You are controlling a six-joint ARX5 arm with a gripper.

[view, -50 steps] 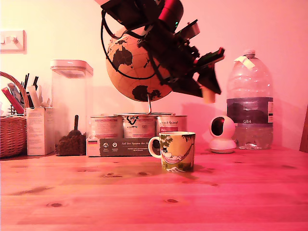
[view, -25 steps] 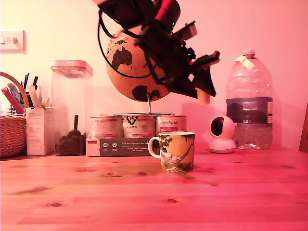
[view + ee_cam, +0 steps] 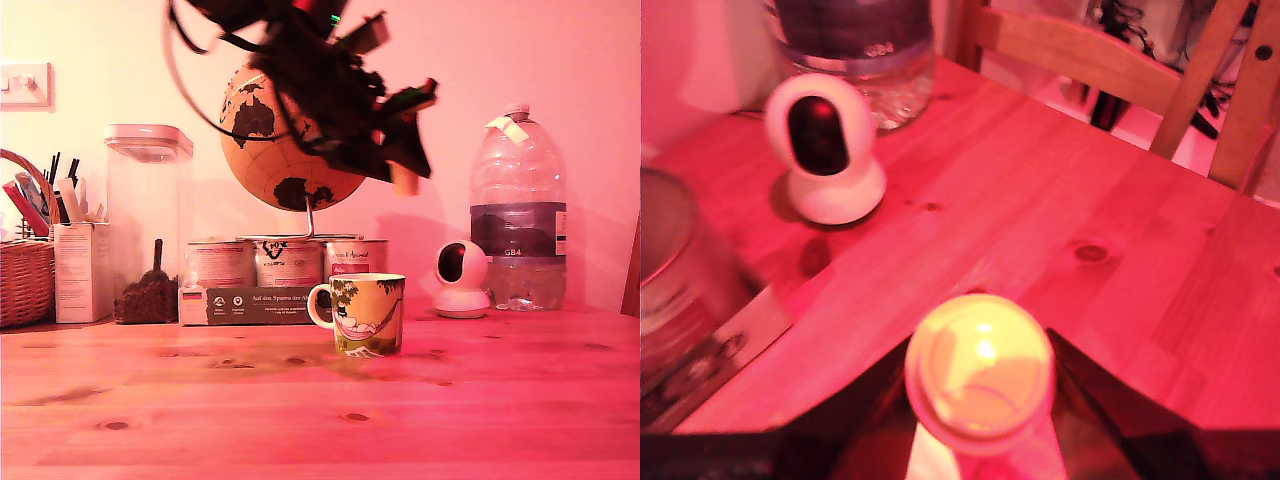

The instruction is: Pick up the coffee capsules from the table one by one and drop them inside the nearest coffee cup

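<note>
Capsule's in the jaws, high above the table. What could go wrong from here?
1. The capsule hangs high above the mug, about over its rim on the exterior view's right; dropped now, it may bounce off.
2. The wrist view shows no mug, so aiming by it is blind.
3. A miss could roll towards the white camera.

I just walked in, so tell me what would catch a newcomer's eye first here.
The gripper, high in the air, clamps a small tan capsule, roughly over the yellow-green mug, near its rim on the exterior view's right. Behind it stands a big orange globe.
</note>
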